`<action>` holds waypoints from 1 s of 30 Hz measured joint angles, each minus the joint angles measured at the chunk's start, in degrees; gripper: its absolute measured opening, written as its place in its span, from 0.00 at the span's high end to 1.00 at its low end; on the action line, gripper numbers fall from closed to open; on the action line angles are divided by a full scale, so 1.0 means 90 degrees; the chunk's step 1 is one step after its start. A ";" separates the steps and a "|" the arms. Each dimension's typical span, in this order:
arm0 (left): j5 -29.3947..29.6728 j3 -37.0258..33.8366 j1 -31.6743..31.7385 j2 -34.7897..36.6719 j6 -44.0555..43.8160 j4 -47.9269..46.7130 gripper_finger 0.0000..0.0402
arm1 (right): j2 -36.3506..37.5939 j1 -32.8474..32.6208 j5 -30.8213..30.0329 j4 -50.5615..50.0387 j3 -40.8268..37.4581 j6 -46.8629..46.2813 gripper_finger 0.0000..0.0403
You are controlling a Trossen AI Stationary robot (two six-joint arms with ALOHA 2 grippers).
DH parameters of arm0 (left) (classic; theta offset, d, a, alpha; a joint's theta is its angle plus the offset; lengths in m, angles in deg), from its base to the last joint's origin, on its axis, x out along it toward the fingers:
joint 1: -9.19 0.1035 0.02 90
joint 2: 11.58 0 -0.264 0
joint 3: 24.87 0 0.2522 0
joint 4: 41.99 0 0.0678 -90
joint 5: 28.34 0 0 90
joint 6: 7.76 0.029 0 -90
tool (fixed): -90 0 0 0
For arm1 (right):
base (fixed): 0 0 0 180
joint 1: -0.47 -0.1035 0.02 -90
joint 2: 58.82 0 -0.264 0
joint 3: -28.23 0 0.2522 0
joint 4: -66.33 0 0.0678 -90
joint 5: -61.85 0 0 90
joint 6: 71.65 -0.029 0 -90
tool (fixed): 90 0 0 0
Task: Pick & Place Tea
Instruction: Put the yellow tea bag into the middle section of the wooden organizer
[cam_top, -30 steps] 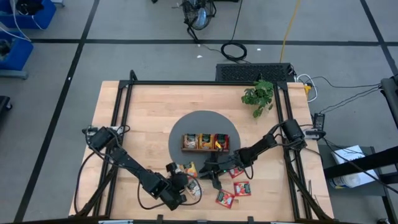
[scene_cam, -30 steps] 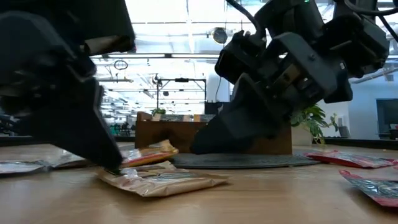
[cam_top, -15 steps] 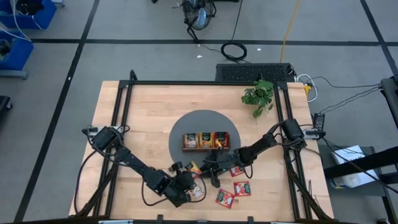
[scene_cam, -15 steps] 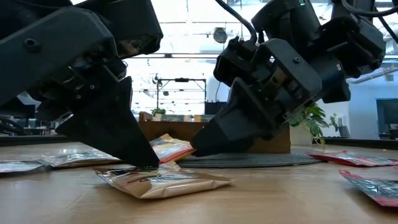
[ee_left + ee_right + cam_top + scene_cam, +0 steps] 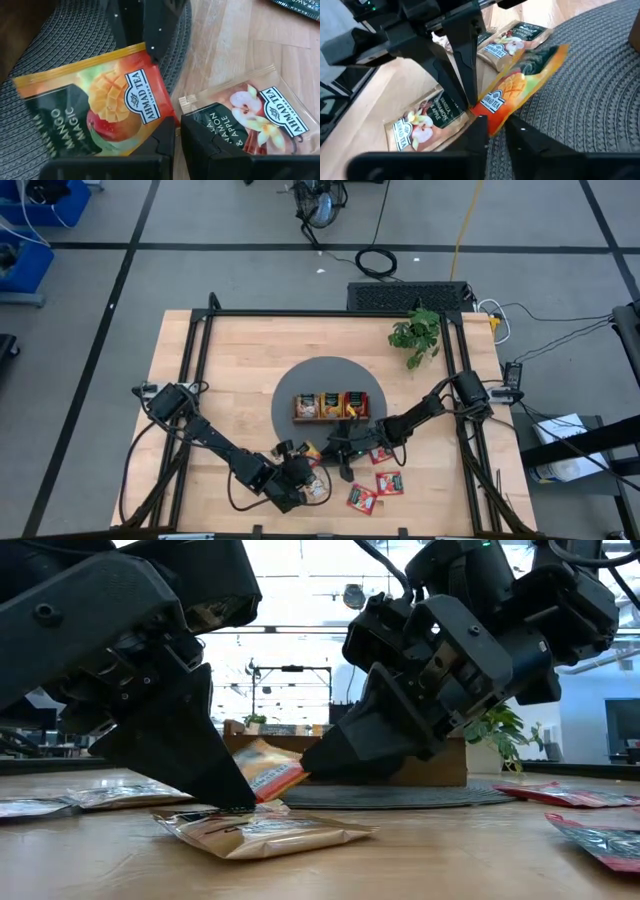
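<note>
orange sachet [image 5: 95,107]: AHMAD TEA, MANGO MAGIC | tan sachet [image 5: 250,117]: AHMAD TEA

Left gripper [image 5: 303,472]: barely moved, already near mat edge earlier, tips now down beside tan sachet [image 5: 262,831].
Right gripper [image 5: 305,762]: jaws, apart earlier, now pinched on corner of orange mango sachet [image 5: 265,768].
Orange mango sachet: flat on table earlier, now tilted up, one edge raised off surface.

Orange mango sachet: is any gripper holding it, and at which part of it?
The right gripper pinches the mango sachet by its red end, near the logo. The left gripper, shut, also pinches it, by a corner of that end.
</note>
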 joint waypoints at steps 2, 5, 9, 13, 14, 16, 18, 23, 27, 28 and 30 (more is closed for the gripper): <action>0.0002 -0.0002 0.0000 0.0000 0.0074 0.0018 0.91 | 0.0000 -0.0003 0.0002 -0.0005 0.0000 0.0192 0.95; 0.0009 -0.0010 -0.0029 -0.0002 0.0205 0.0122 0.91 | 0.0000 -0.0045 -0.0076 -0.0035 0.0000 0.0466 0.98; -0.0075 -0.0022 -0.0141 0.0114 0.0430 0.0102 0.91 | 0.0007 -0.0053 -0.0171 -0.0072 0.0000 0.0748 0.99; -0.0164 -0.0036 -0.0328 0.0357 0.0640 0.0040 0.91 | 0.0088 -0.0138 -0.0231 -0.0053 -0.0002 0.1127 1.00; -0.0154 -0.0036 -0.0387 0.0432 0.0652 0.0057 0.91 | 0.0135 -0.0179 -0.0267 -0.0063 -0.0007 0.1271 1.00; -0.0072 -0.0027 -0.0514 0.0579 0.0672 0.0103 0.91 | 0.0258 -0.0289 -0.0537 -0.0074 -0.0007 0.1537 1.00; 0.0244 -0.0029 -0.0659 0.0706 0.0757 0.0072 0.91 | 0.0423 -0.0428 -0.0901 -0.0202 -0.0007 0.1894 1.00; 0.2425 -0.0022 -0.1205 0.1160 0.1253 0.0255 0.91 | 0.0999 -0.0966 -0.2168 -0.1111 -0.0005 0.2674 1.00; 0.3788 -0.0017 -0.1648 0.1273 0.1553 0.0561 0.91 | 0.1534 -0.1441 -0.3012 -0.1909 -0.0008 0.2892 1.00; 0.4047 -0.0017 -0.1714 0.1273 0.1666 0.0624 0.91 | 0.1654 -0.1552 -0.3104 -0.1997 -0.0020 0.2940 1.00; 0.4316 -0.0017 -0.1753 0.1280 0.1830 0.0664 0.91 | 0.1802 -0.1731 -0.3192 -0.1979 -0.0041 0.3025 1.00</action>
